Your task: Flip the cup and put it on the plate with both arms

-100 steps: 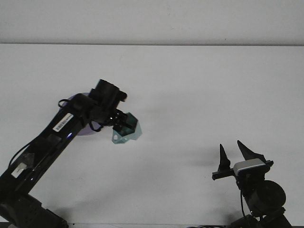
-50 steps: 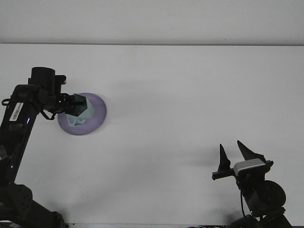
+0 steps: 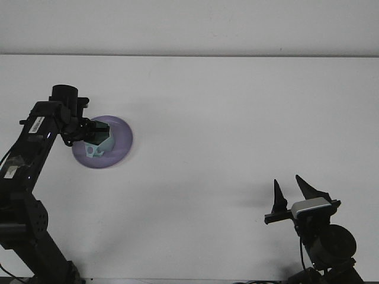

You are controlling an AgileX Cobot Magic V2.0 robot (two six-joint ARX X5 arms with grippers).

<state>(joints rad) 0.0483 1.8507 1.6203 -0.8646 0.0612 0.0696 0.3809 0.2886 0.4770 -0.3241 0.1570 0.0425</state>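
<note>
**Matt table, glossy plate, black plastic arms**

The table (image 3: pixel 225 118) looks smooth, matt white. The plate (image 3: pixel 118 142) appears glossy lilac, like glazed ceramic or plastic. The cup (image 3: pixel 95 145) looks pale green, faintly translucent plastic. Both arms show matt black casings; the right gripper (image 3: pixel 290 188) carries a silvery, metal-looking block.

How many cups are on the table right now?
1. A pale green faceted cup sits on the round purple plate at the table's left side, with the left tool at it.
</note>
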